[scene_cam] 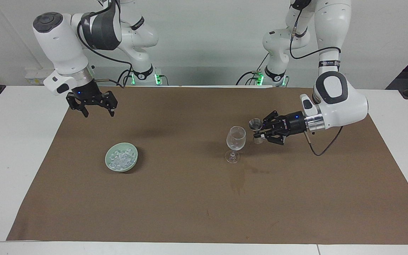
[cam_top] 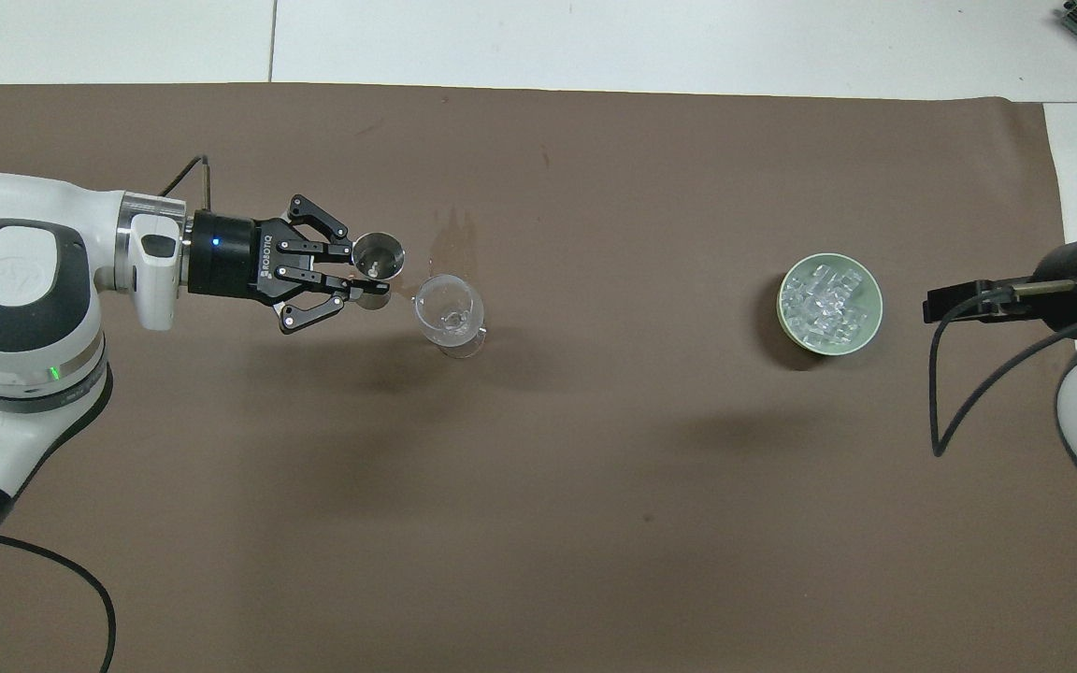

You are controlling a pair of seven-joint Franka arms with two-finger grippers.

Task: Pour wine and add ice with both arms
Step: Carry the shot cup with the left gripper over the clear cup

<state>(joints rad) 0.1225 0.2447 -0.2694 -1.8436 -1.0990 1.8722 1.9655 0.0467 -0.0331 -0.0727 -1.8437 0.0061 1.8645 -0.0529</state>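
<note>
A clear stemmed wine glass [scene_cam: 236,139] [cam_top: 448,306] stands upright mid-mat. My left gripper [scene_cam: 259,131] [cam_top: 366,278] is shut on a small metal jigger [scene_cam: 254,124] [cam_top: 378,256]. It holds the jigger upright just beside the glass, about level with the rim, toward the left arm's end. A pale green bowl [scene_cam: 133,162] [cam_top: 861,332] holds many pieces of ice [scene_cam: 120,157] [cam_top: 824,301]. My right gripper [scene_cam: 98,112] [cam_top: 954,304] is open and empty. It is in the air over the mat's edge at the right arm's end, apart from the bowl.
A brown mat [scene_cam: 204,212] [cam_top: 538,523] covers most of the white table [scene_cam: 12,141]. A wet stain [scene_cam: 237,181] [cam_top: 452,236] lies on the mat beside the glass, farther from the robots.
</note>
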